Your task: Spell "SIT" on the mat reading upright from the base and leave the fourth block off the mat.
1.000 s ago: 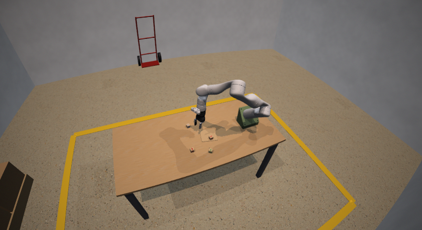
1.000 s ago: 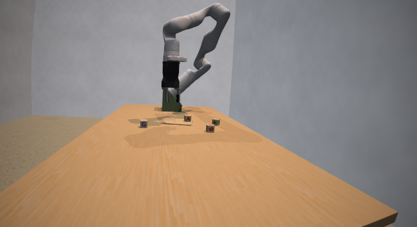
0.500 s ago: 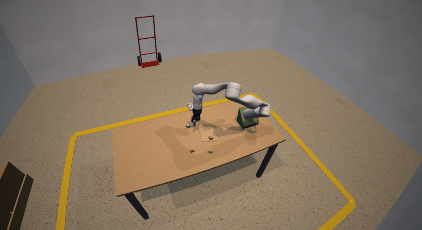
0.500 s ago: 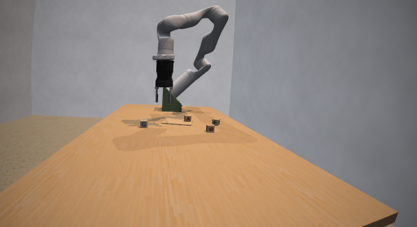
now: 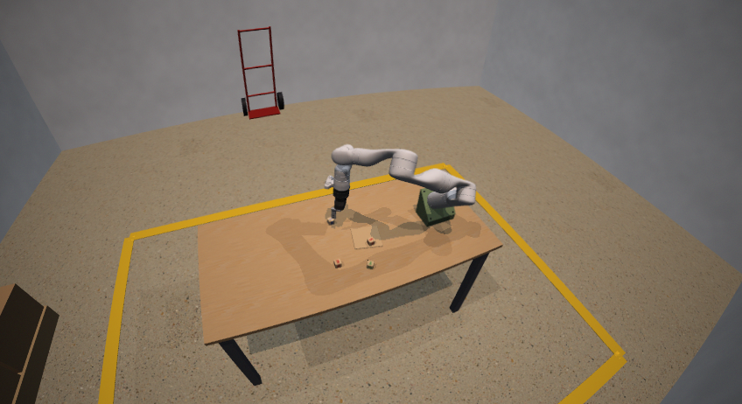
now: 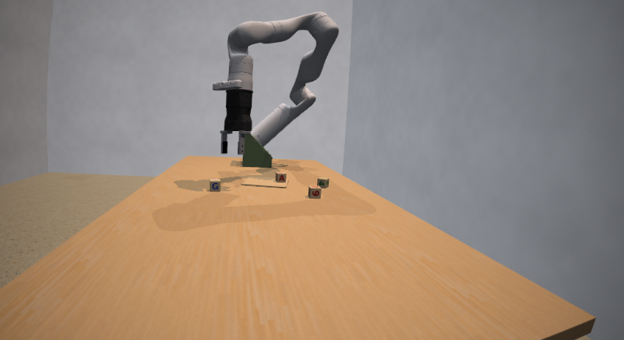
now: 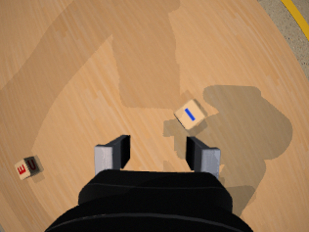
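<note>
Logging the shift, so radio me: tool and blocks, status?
Tool open, above table. I block off mat. One block on mat. No obstruction seen between tool and I block.

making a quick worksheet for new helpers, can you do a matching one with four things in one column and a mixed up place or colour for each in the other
1. block with blue I on top
2. block with red A on its side
3. hand truck
4. arm's mount

A. dark green
B. off the mat
C. red
D. on the mat

Right pairs: 1-B, 2-D, 3-C, 4-A
</note>
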`<action>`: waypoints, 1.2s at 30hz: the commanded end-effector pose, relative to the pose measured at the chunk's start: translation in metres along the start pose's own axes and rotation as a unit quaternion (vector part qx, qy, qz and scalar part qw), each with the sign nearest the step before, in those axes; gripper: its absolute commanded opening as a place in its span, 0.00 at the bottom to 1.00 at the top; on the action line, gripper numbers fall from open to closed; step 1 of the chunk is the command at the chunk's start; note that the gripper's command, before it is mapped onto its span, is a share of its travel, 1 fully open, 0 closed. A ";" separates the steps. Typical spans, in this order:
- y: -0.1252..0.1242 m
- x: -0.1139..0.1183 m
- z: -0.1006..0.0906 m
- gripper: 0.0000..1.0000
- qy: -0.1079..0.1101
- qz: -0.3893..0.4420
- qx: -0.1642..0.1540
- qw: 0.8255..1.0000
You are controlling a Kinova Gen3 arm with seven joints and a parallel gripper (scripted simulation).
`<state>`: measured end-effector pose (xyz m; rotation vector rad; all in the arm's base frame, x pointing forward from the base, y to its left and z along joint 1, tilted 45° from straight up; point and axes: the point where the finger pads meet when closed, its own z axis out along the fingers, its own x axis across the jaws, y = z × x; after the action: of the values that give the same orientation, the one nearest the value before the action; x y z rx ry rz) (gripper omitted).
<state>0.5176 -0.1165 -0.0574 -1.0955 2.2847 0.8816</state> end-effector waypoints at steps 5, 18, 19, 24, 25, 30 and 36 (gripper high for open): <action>-0.009 0.007 0.004 1.00 0.002 0.081 -0.003 0.997; -0.023 0.021 0.007 1.00 0.010 0.252 -0.005 0.968; -0.024 0.022 0.007 1.00 0.011 0.262 -0.005 0.965; -0.026 0.024 0.008 1.00 0.013 0.293 -0.006 0.956; -0.027 0.025 0.008 1.00 0.014 0.302 -0.006 0.953; -0.029 0.027 0.010 1.00 0.017 0.340 -0.007 0.940; -0.031 0.030 0.011 1.00 0.021 0.374 -0.007 0.927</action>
<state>0.5262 -0.1378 -0.0932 -0.2409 2.7520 1.1319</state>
